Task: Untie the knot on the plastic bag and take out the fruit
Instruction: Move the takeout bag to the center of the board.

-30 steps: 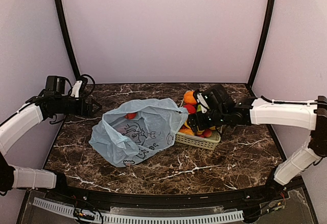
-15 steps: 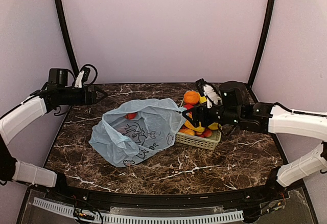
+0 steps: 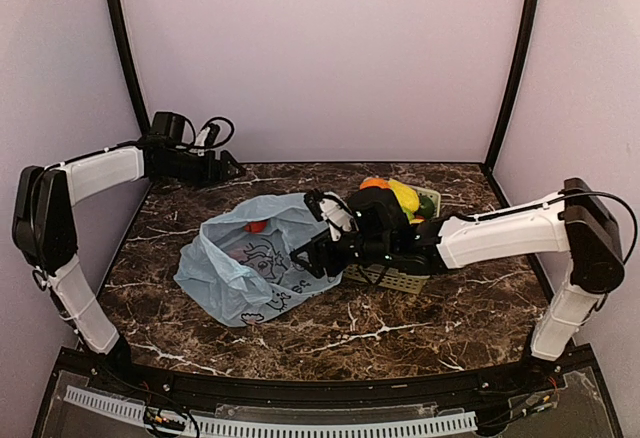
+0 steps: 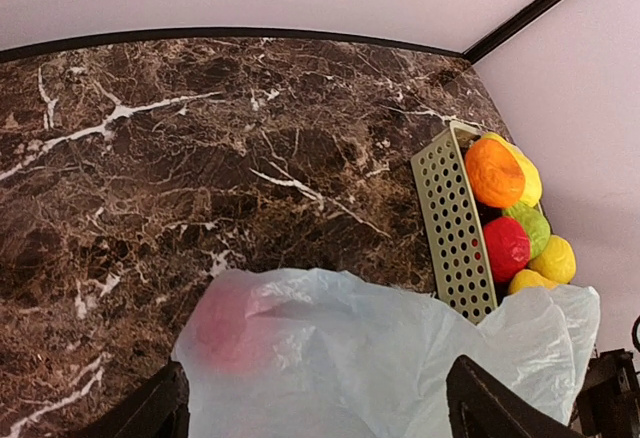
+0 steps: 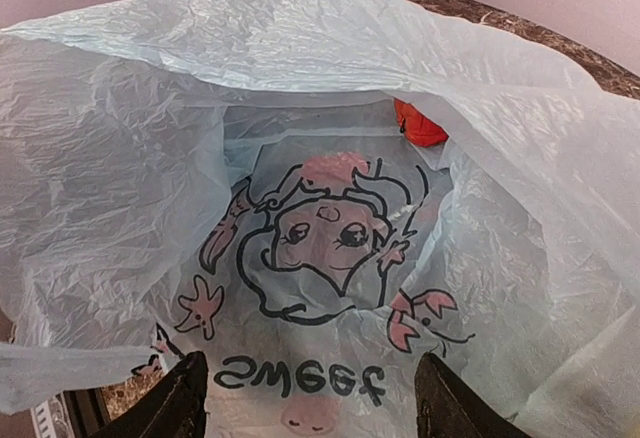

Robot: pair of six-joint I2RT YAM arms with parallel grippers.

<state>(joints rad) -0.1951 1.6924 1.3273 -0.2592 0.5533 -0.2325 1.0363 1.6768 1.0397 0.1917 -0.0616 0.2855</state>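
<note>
The light blue plastic bag (image 3: 262, 258) lies on the table with its mouth gaping. The knot is out of view. One red fruit (image 3: 257, 226) lies inside near the back and shows in the right wrist view (image 5: 420, 124). Seen from the left wrist it is a pink blur through the bag film (image 4: 226, 326). My right gripper (image 3: 308, 256) is open at the bag's right side, its fingers (image 5: 182, 398) spread over the printed girl and "sweet" lettering (image 5: 315, 403). My left gripper (image 3: 228, 169) hangs open behind the bag (image 4: 380, 358), holding nothing.
A pale green lattice basket (image 3: 395, 278) stands right of the bag, under my right arm, holding an orange (image 4: 495, 173), a yellow piece (image 3: 403, 195), a red fruit (image 4: 506, 248) and a green one (image 4: 530, 226). Dark marble table; black frame posts at the back corners.
My right arm swung left from over the basket to the bag's mouth, its jaws narrowing a little. My left arm moved right along the table's back left edge.
</note>
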